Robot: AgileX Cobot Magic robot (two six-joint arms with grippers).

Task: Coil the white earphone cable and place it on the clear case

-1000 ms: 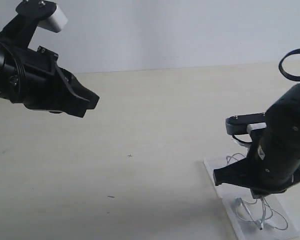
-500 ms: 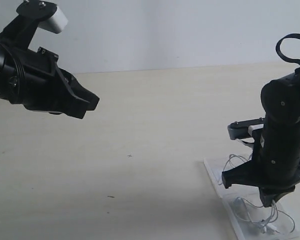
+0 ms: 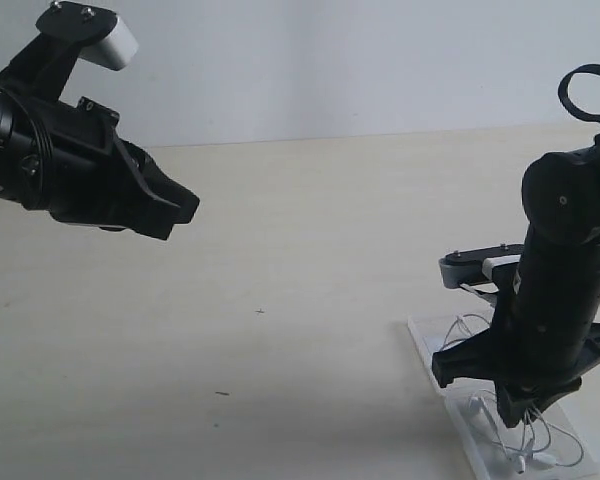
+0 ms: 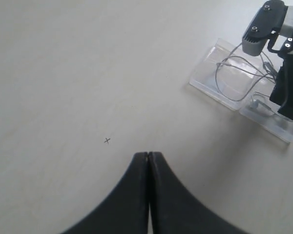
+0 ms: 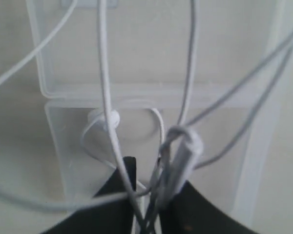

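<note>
The clear case (image 3: 425, 340) lies flat on the table at the lower right; the left wrist view shows its two halves (image 4: 205, 78). The white earphone cable (image 3: 540, 440) lies in loose loops on it (image 4: 229, 73). My right gripper (image 3: 520, 415) points down just above the case. In the right wrist view its jaws (image 5: 156, 180) stand slightly apart, with cable strands (image 5: 105, 73) and the inline remote (image 5: 183, 151) running between them. An earbud (image 5: 105, 118) rests on the case (image 5: 44, 87). My left gripper (image 3: 185, 205) hovers shut and empty at the upper left (image 4: 148, 155).
The pale table (image 3: 300, 250) stretches between the two arms, with a small x mark (image 4: 107, 141) on it. The case sits close to the table's front right. A black hose (image 3: 580, 95) loops above the right arm.
My right gripper has turned and dropped lower over the case, and its jaws have parted a little. The cable loops still lie on the case. The left arm has stayed still.
</note>
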